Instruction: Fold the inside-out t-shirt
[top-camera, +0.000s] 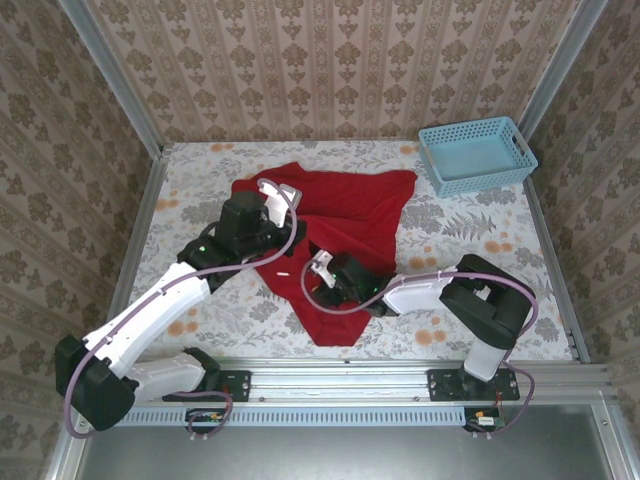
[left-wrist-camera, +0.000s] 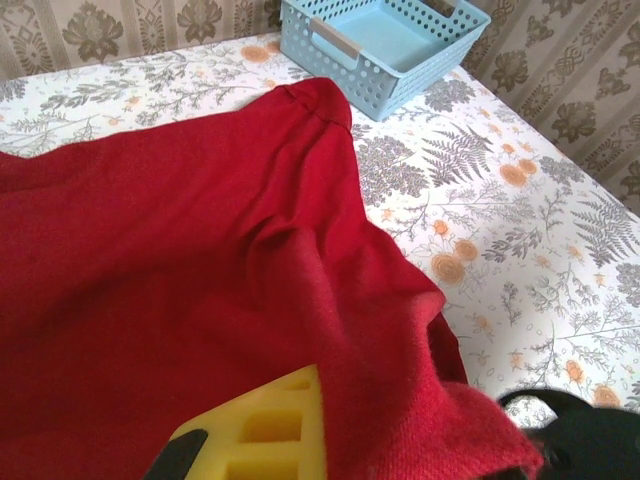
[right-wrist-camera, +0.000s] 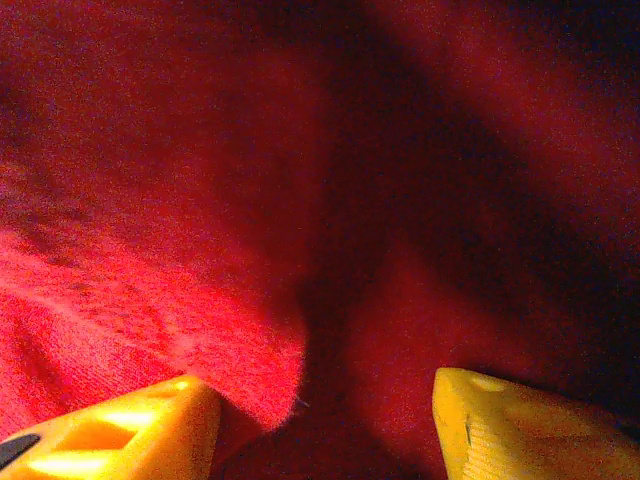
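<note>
Nearest lens: yellow finger of left gripper, pressed together on a raised fold of the inside-out t-shirt, cloth draped over the tip. Right gripper spread over the red fabric, a loose edge just beside its left finger, nothing pinched. Shirt rumpled on the table, running from far centre toward the near edge, between both arms; light-blue basket well apart at far right. Handling, by judgement: light, limp, no stiffness, prone to sag and wrinkle wherever unsupported, fuzzy knit so unlikely to slip from pads. Best grabbed at hem corners or shoulder seams, both ends at once, to pull flat before folding; avoid mid-panel pinches, likely just bunching. Writing: none readable, no print, tag or brand visible on cloth or basket.
</note>
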